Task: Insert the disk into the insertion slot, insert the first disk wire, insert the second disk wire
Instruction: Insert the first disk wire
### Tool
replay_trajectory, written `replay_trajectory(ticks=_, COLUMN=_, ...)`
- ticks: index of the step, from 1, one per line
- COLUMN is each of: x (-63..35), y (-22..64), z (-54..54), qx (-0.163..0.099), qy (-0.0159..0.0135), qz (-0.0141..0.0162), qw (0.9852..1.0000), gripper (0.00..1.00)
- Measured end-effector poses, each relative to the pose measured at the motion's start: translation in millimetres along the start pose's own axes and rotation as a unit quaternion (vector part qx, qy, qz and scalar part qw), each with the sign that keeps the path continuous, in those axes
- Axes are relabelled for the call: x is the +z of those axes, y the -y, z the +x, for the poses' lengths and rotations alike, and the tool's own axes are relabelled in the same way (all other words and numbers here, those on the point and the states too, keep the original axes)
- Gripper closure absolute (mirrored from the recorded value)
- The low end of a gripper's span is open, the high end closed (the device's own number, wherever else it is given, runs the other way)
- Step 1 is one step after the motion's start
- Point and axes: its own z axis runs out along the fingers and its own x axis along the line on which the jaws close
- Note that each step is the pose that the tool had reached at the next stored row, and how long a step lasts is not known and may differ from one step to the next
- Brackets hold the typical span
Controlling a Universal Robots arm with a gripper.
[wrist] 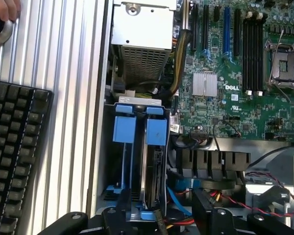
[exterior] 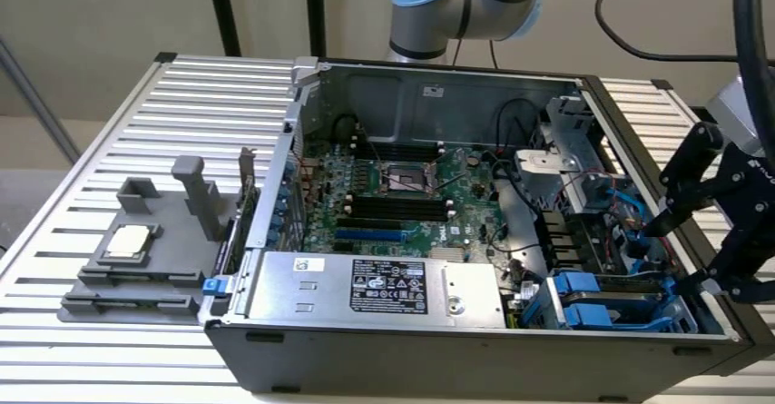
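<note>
The insertion slot (wrist: 118,147) is a blue-grey drive cage with bright blue clips in the corner of the open computer case; in the exterior view the slot (exterior: 605,302) lies at the lower right. The disk (wrist: 156,164) stands edge-on inside the cage in its blue carrier. Blue and red wires (wrist: 179,201) lie loose beside the cage's end. My gripper (wrist: 169,226) hovers over that end of the cage, open, with nothing between its black fingers (wrist: 68,221). From outside, the gripper (exterior: 692,241) hangs above the case's right wall.
A silver power-supply box (exterior: 376,286) sits beside the cage, with the motherboard (exterior: 400,195) behind it. A grey fixture (exterior: 145,259) stands on the ribbed table at the exterior view's left. A black keyboard (wrist: 14,156) and a person's hand (wrist: 2,14) lie outside the case.
</note>
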Motion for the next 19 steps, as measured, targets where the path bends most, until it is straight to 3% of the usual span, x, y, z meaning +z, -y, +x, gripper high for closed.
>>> replay_trajectory(ticks=4, x=1.0, y=2.8, z=10.8, qx=0.0, qy=0.0043, qz=-0.005, qw=1.0, gripper=0.39)
replay_trajectory(ticks=5, x=2.8, y=3.8, z=17.1, qx=0.0, qy=0.0102, qz=-0.006, qw=0.9999, gripper=0.39)
replay_trajectory(ticks=7, x=3.8, y=4.2, z=20.1, qx=-0.001, qy=0.0167, qz=-0.0059, qw=0.9998, gripper=0.39)
replay_trajectory(ticks=11, x=5.9, y=4.3, z=22.8, qx=-0.005, qy=0.0341, qz=-0.0056, qw=0.9994, gripper=0.39)
replay_trajectory(ticks=13, x=7.4, y=4.4, z=24.0, qx=-0.007, qy=0.0394, qz=-0.0057, qw=0.9992, gripper=0.39)
replay_trajectory(ticks=16, x=10.2, y=4.6, z=26.0, qx=-0.011, qy=0.0449, qz=-0.0058, qw=0.9989, gripper=0.39)
replay_trajectory(ticks=18, x=12.0, y=4.7, z=27.0, qx=-0.013, qy=0.0484, qz=-0.006, qw=0.9987, gripper=0.42)
replay_trajectory(ticks=19, x=12.7, y=4.8, z=27.4, qx=-0.015, qy=0.0502, qz=-0.0061, qw=0.9986, gripper=0.48)
